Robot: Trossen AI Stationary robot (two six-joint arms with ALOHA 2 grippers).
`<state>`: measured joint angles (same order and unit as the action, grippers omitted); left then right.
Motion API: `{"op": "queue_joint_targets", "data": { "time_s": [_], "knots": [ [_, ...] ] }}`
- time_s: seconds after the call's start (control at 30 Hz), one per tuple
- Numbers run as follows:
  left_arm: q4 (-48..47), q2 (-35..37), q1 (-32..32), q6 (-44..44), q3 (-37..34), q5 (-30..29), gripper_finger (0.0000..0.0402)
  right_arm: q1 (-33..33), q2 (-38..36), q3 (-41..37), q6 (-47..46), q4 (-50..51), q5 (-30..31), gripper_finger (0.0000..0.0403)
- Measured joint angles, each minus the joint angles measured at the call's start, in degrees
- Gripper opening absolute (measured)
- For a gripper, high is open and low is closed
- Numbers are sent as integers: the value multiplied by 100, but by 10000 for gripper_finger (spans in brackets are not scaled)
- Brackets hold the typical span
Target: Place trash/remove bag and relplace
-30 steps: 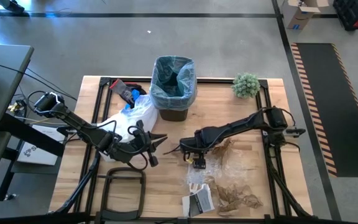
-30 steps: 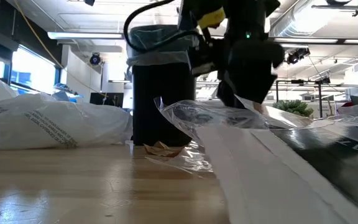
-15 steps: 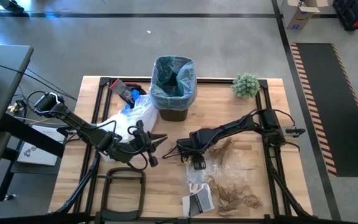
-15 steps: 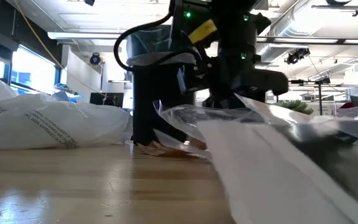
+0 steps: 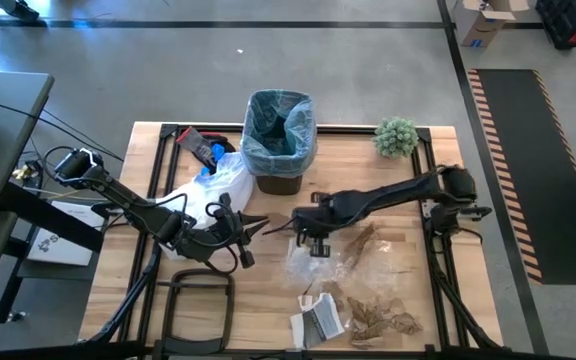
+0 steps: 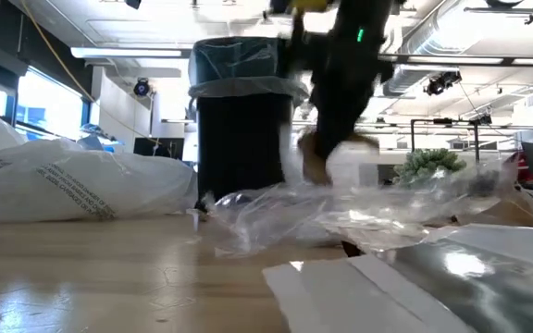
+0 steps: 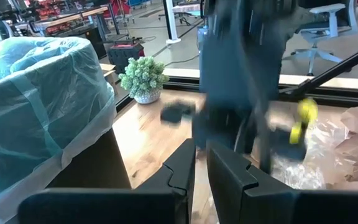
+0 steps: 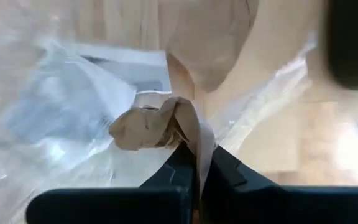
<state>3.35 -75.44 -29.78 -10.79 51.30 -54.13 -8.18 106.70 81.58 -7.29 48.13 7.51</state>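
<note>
The black bin (image 5: 278, 150) lined with the light-blue bag (image 5: 278, 122) stands at the far middle of the table. Trash lies in the near right part: clear wrappers (image 5: 320, 262), brown paper scraps (image 5: 376, 316) and a black-and-white packet (image 5: 318, 326). My right gripper (image 8: 199, 168) hovers just near of the bin, above the wrappers, shut on a crumpled brown paper scrap (image 8: 160, 124). My left gripper (image 7: 201, 171), to the left of it, is shut with nothing in it. My right gripper pinches one end of the crumpled brown paper scrap (image 8: 190, 138) between its two fingertips. The rest of the scrap sticks out beyond the fingertips. In the low view the scrap (image 6: 315, 163) hangs blurred below the raised gripper, clear of the wrappers on the table.
A whiter plastic bag (image 5: 210, 188) lies left of the bin, with red and blue items (image 5: 203, 148) behind it. A small green plant (image 5: 396, 136) stands at the far right. A black frame (image 5: 198, 310) lies at the near left.
My right gripper has shut on the brown paper scrap and risen with it, moving a little toward the bin. The scrap has come off the table. The clear wrappers beneath have sagged and shifted.
</note>
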Motion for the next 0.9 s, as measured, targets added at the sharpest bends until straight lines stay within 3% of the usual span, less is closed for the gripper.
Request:
{"op": "queue_joint_targets", "data": {
  "time_s": [0.3, 0.37, 0.47, 0.63, 0.9],
  "knots": [
    [-37, 0, 0, 0, -1, 0, 23, 39, -1800, 409, -42, -31, 0, 0],
    [-46, 0, 0, 0, -1, 0, 23, 34, -2130, 650, 112, -528, 95, 0],
    [-49, 0, 0, 21, -1, -2, 23, 142, -2478, 824, 624, -2107, 202, 0],
    [-50, 0, 0, 460, -1, -2, 23, 869, -2265, 812, 1364, -3919, -398, 0],
    [-45, 0, 1, 691, -1, -2, 23, 2482, -1147, 795, 706, -3825, -1099, 0]
  ]
}}
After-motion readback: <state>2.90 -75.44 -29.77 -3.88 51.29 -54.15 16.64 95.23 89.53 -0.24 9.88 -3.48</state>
